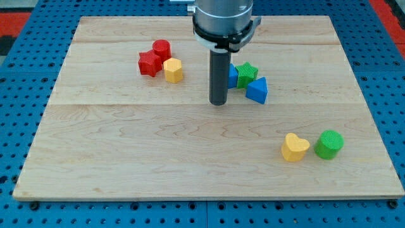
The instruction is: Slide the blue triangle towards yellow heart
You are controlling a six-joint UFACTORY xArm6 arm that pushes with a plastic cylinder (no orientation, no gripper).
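On the wooden table [126,158], from the view's left: red star [149,64], red cylinder [162,48], yellow hexagon [173,69]; my tip [218,102], no claw in view, half hides a blue block [232,76]; green star [247,71], blue triangle [257,90]; lower right, yellow heart [294,147], green cylinder [329,144]

Light is bright and even across the pale wooden bench [126,158], with no hard glare and no burnt-out patches; the grain lines read cleanly from edge to edge. Shadows are soft and short: a faint dark smudge sits under my tip [218,103], and the yellow heart [294,147] and the green cylinder [329,144] each throw a thin shadow toward about 6 o'clock, which suggests light from overhead. The blue triangle [257,90] shows a lighter top face and a darker side. Focus is sharp on the blocks; the board's far edge narrows with perspective, without visible bending.
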